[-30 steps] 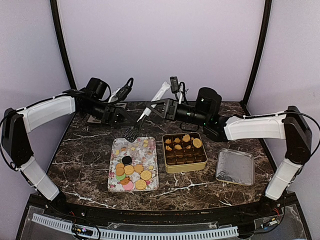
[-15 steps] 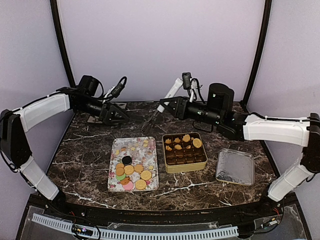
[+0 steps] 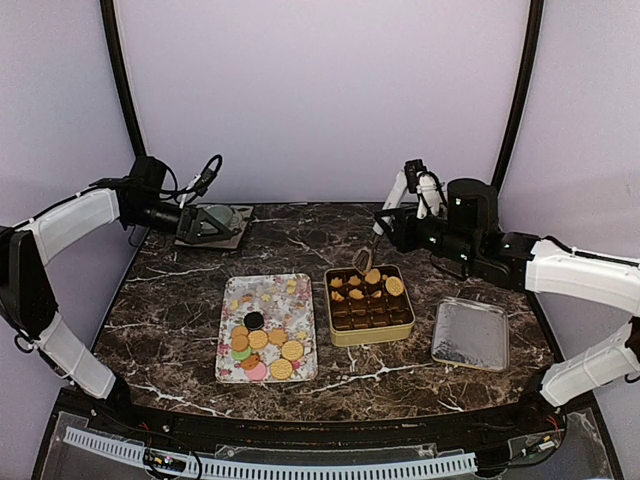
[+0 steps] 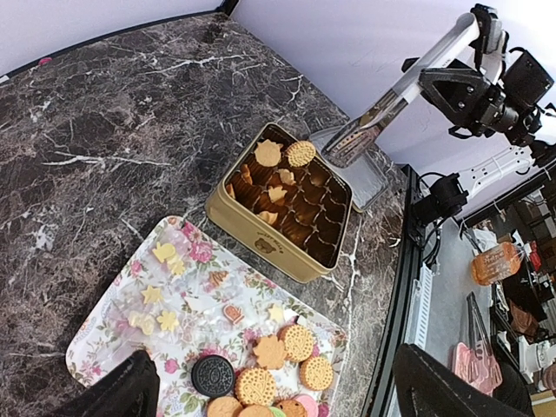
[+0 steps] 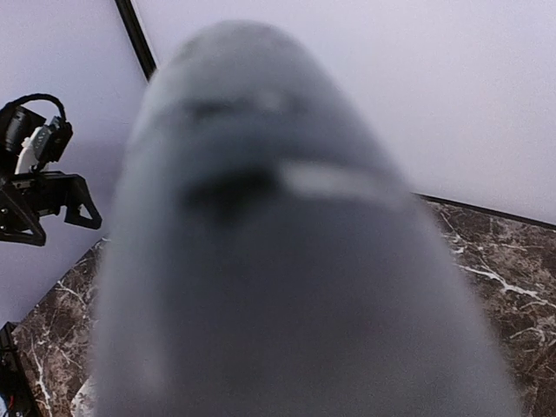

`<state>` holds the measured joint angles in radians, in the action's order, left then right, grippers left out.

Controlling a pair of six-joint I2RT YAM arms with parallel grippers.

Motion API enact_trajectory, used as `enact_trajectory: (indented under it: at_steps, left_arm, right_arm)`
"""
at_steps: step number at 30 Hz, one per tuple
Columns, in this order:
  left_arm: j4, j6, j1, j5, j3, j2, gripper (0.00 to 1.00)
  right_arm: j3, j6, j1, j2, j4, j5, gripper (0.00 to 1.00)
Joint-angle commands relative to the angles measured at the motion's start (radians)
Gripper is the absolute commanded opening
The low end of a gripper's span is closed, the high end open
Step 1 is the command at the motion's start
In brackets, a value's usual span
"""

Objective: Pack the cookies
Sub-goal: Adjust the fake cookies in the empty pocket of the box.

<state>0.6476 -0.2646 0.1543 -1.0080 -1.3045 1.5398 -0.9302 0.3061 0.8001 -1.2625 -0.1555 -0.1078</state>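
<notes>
The cookies (image 3: 262,345) lie mostly on the near end of a flower-patterned tray (image 3: 290,292); in the left wrist view they (image 4: 278,373) show round, golden, one dark. A few more cookies (image 3: 395,286) sit in the far row of the gold tin (image 3: 372,337). My right gripper (image 3: 397,215) is shut on a slotted spatula, whose tip hangs over the tin's far edge. The spatula's handle blurs out the right wrist view. My left gripper (image 3: 200,220) is open at the back left, holding nothing; its fingers (image 4: 113,395) frame the tray.
A silver tin lid (image 3: 470,335) lies to the right of the tin. A grey stand on a small tile (image 3: 222,225) sits at the back left under my left gripper. Dark frame posts rise at both back corners.
My left gripper let go of the spatula, opened and drew back to the left. My right arm kept the spatula and swung right, bringing its tip over the tin.
</notes>
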Motion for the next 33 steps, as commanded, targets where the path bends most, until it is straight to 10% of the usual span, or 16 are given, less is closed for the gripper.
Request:
enact_trajectory:
  at_steps: [1, 33]
  left_arm:
    - [0.036, -0.017, -0.006, 0.0, 0.022, -0.04, 0.96]
    - [0.032, -0.012, -0.006, -0.041, 0.033, -0.028, 0.92]
  right_arm:
    - [0.006, -0.062, -0.038, -0.011, 0.01, -0.077, 0.26]
    - [-0.089, -0.152, -0.095, -0.271, -0.116, -0.105, 0.2]
